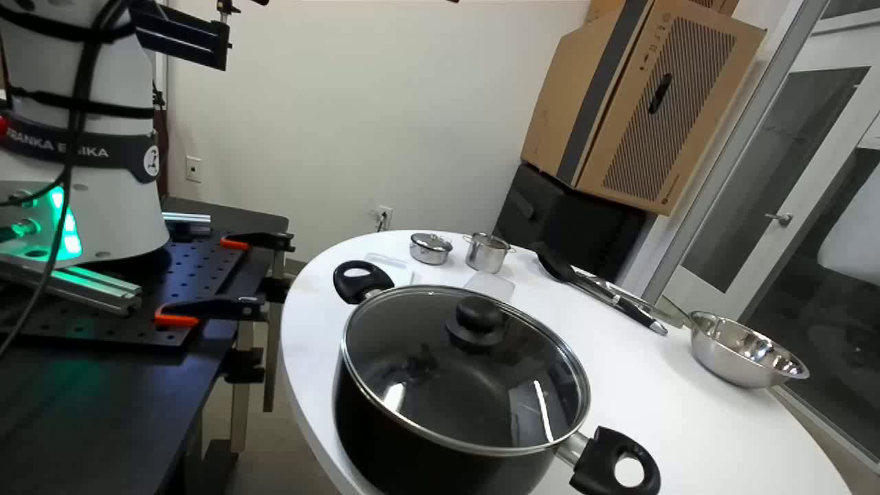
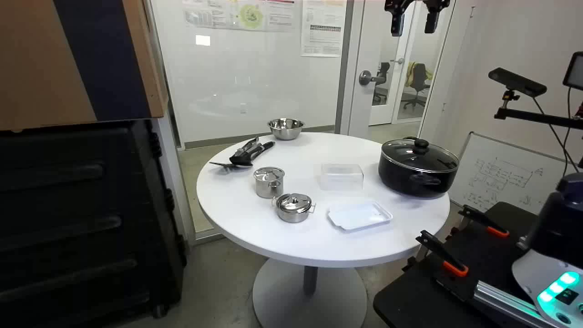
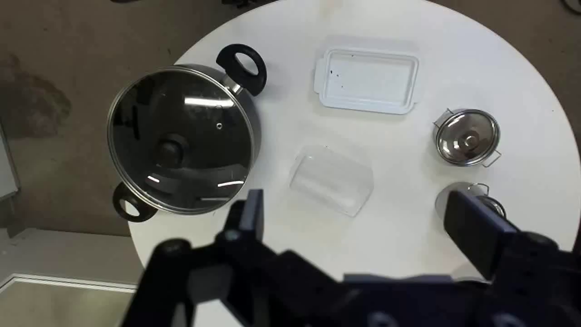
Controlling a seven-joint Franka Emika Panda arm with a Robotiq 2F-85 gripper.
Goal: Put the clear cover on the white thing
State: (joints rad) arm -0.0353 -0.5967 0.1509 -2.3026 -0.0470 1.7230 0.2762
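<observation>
Cover [image 3: 333, 181], clear, one: lies on the table [image 2: 328, 146], apart from pot [image 2: 396, 174] and white tray [image 3: 370, 81]; gripper [image 2: 414, 28], empty, spread wide, hangs well above; step in hand, presumably the approach, the next move calling for alignment with the cover's sides, then descent.

Lidded black pot [image 1: 419, 459] on a round white table [image 1: 674, 419]
In an exterior view, the clear cover [image 1: 491, 284] and white tray [image 1: 390, 262] show behind it; near them stand a squat steel pot [image 1: 430, 254] and a taller steel pot [image 1: 487, 257]. Dark utensils [image 1: 592, 287] and a steel bowl [image 1: 732, 364] rest at right; the robot's base [image 1: 113, 213] stands at left.
</observation>
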